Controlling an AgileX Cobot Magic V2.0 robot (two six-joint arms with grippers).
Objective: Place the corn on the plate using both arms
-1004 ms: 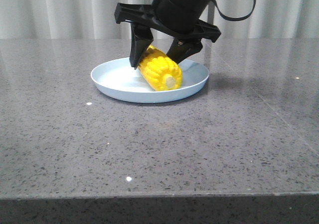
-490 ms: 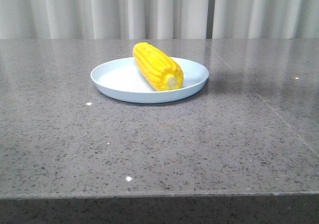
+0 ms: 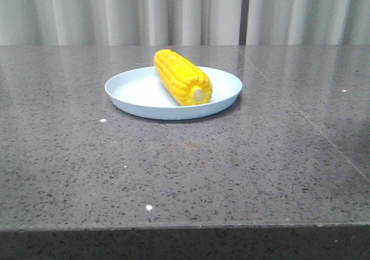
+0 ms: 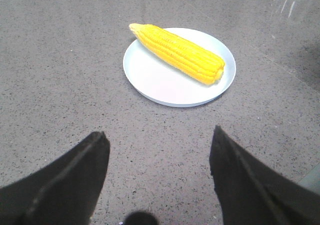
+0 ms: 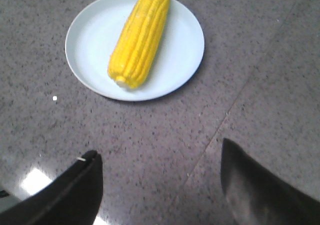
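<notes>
end effector released corn point(image 3: 182, 76), lifted clear out of front view

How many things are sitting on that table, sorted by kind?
Corn: 1, lying on the plate
Plate: 1
Total: 2 things on the table

Yellow corn point(image 3: 182, 77) lying on pale blue plate point(image 3: 136, 92); tip overhanging rim
</notes>
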